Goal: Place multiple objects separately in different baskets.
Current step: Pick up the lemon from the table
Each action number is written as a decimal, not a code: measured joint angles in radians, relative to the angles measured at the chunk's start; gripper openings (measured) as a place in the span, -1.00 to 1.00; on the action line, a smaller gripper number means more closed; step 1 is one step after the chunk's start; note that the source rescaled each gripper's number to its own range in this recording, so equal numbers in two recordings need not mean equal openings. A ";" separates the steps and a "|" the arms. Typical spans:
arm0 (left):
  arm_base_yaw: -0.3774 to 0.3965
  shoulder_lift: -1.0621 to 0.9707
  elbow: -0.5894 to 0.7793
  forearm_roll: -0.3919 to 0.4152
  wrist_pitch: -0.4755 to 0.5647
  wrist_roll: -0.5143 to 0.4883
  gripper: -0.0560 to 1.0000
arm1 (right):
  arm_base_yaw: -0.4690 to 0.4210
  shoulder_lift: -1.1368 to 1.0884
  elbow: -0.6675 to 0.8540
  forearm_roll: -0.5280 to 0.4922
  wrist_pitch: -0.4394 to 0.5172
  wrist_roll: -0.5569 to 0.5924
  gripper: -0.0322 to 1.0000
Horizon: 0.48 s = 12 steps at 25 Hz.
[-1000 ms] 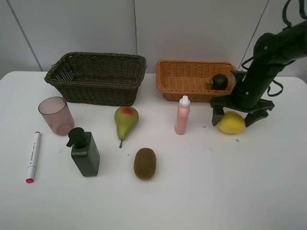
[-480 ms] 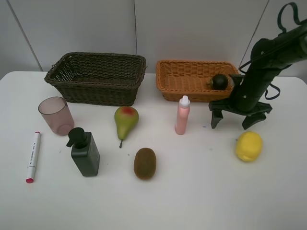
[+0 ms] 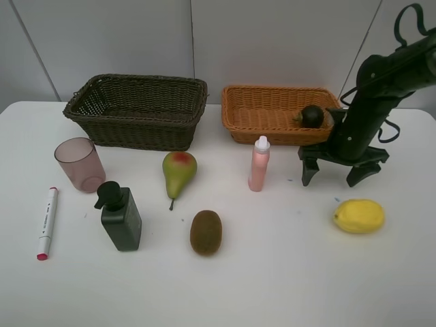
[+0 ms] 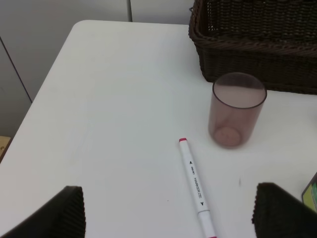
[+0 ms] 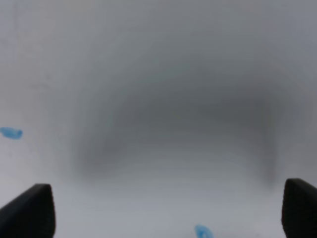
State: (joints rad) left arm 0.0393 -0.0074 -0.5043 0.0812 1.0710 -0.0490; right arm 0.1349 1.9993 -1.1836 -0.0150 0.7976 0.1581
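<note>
White table (image 3: 272,293) with yellow lemon (image 3: 359,216) meets grey wall panels (image 3: 272,41).

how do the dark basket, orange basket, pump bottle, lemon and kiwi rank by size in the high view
1. dark basket
2. orange basket
3. pump bottle
4. lemon and kiwi: these look about alike, so not ranked

A white table (image 3: 272,293) fills the exterior high view from 3 round to 9 o'clock, with a rounded far corner near 10 o'clock and soft, faint shadows under even light. At 12 o'clock stands a pale grey panelled wall (image 3: 272,41), split by thin dark seams (image 3: 192,41). The right wrist view shows small blue marks (image 5: 11,133) on the tabletop.
</note>
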 joint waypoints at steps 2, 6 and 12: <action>0.000 0.000 0.000 0.000 0.000 0.000 0.79 | -0.004 0.000 0.000 -0.017 0.023 0.000 1.00; 0.000 0.000 0.000 0.000 0.000 0.000 0.79 | -0.004 -0.006 0.000 -0.049 0.076 0.000 0.99; 0.000 0.000 0.000 0.000 0.000 0.000 0.79 | -0.004 -0.078 0.000 -0.055 0.126 0.000 0.99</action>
State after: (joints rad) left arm 0.0393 -0.0074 -0.5043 0.0812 1.0710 -0.0490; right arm 0.1311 1.9212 -1.1836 -0.0705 0.9232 0.1581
